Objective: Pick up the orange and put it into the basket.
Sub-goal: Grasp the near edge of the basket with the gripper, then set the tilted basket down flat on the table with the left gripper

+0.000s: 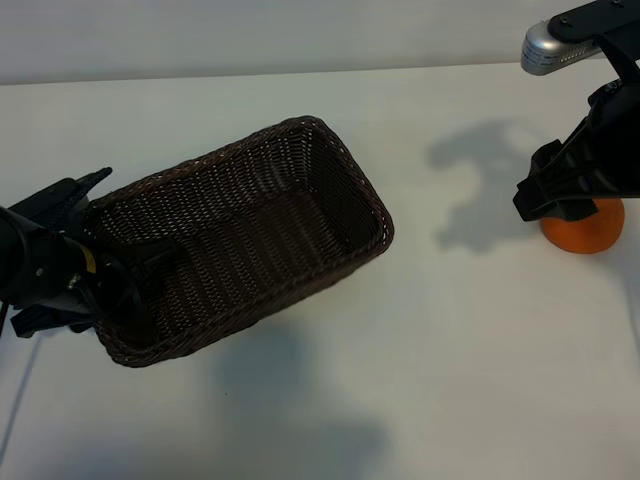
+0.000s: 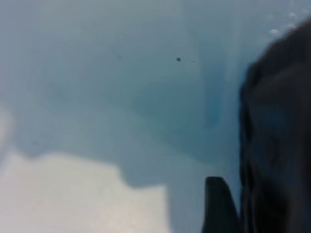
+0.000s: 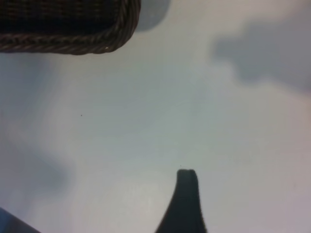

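— What kind of place is this?
— It looks like a robot lab — a plain white table (image 1: 330, 400), a bare wall behind it, and two black robot arms.

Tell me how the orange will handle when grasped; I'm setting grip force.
The orange looks round, so it would probably roll across the white table if nudged off-centre. Its bright skin seems smooth, so it may slip. It appears small beside the basket, so likely light.
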{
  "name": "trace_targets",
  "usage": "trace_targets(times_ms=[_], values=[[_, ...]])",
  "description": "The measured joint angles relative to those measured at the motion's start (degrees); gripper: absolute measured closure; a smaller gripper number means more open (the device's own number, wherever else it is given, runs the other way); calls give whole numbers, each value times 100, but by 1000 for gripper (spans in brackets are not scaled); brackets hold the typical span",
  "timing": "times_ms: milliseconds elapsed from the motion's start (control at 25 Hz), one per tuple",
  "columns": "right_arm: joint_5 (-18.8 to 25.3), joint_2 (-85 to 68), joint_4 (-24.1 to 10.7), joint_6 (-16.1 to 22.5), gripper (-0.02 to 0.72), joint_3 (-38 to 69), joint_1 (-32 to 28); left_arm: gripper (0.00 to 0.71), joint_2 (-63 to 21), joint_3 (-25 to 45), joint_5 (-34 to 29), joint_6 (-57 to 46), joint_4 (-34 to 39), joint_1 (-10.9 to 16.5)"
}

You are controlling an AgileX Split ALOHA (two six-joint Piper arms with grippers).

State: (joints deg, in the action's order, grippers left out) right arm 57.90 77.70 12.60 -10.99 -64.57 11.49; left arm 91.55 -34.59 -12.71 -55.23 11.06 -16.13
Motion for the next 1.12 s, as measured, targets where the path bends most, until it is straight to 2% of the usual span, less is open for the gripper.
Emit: trace_targets(times_ms=[160, 640, 800, 1000, 1120], values=[[6, 0, 0, 0, 110, 0, 0, 312, 0, 0, 93, 1, 0, 0], [41, 0, 0, -22, 110, 0, 0, 315, -8, 0, 4, 49, 0, 0], [41, 0, 0, -22, 110, 0, 0, 316, -233, 0, -241, 138, -6, 0], [45, 0, 0, -22, 110, 0, 0, 316, -699, -177, -737, 545, -75, 203], [45, 0, 0, -22, 110, 0, 0, 316, -877, -364, -996, 955, -307, 228]])
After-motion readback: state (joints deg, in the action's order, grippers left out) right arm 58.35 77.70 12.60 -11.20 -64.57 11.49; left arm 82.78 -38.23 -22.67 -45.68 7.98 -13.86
